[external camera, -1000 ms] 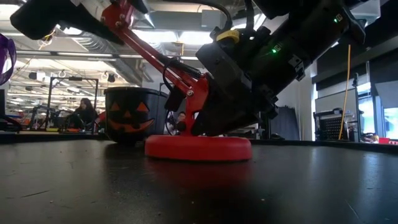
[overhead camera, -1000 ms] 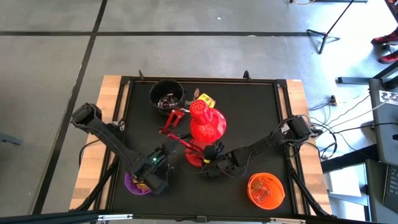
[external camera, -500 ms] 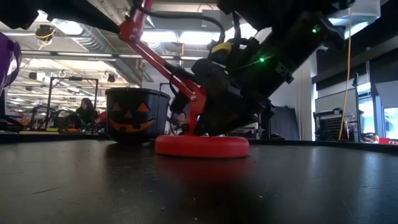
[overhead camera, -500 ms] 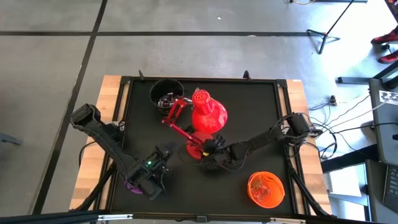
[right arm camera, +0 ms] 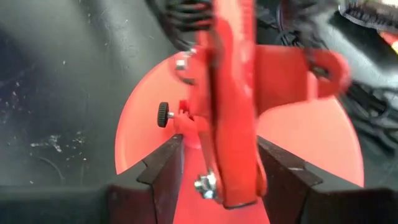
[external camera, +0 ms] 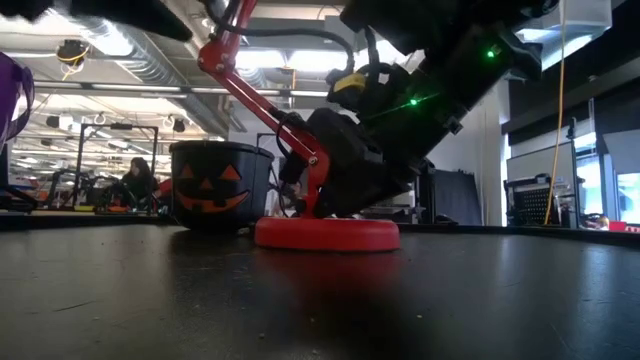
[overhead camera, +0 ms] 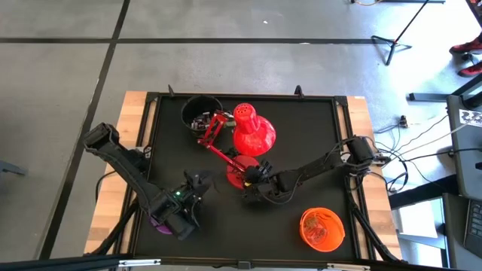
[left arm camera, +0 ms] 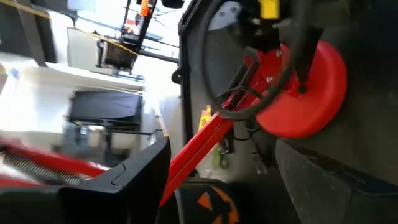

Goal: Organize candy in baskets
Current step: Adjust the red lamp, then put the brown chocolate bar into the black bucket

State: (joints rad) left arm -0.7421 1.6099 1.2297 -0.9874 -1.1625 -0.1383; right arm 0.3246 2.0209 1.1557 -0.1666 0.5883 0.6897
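The red desk lamp (overhead camera: 252, 137) stands mid-table on its round base (external camera: 325, 233). My right gripper (overhead camera: 250, 184) reaches in from the right and is shut on the lamp's lower arm (right arm camera: 231, 149). My left gripper (overhead camera: 197, 183) is open, beside and above the purple bucket (overhead camera: 157, 223), and points toward the lamp. The black bucket (overhead camera: 202, 113) with a pumpkin face (external camera: 212, 186) sits at the far side with dark candy (overhead camera: 200, 121) inside. The orange bucket (overhead camera: 322, 229) sits near right. The yellow candy shows behind the lamp's arm. My right gripper pinches the lamp's lower arm (right arm camera: 235, 177) just above the base hinge, one finger (right arm camera: 163, 167) on each side, lying across the arm. It comes slanting down from the table's right and near side. The lamp's base (right arm camera: 311, 140) rests flat on the table.
The lamp's shade (overhead camera: 254, 139) and upper arm (overhead camera: 212, 134) lean close to the black bucket. The black mat (overhead camera: 316, 128) has open room at far right and at the left. A raised rim (overhead camera: 147, 135) frames the mat. People and shelving show in the room beyond (external camera: 135, 180).
My right gripper has moved toward the far edge and slightly right, dragging the lamp: its base slid along the mat and the shade swung toward the far edge. My left gripper has tipped up from the purple bucket and now points toward the lamp.
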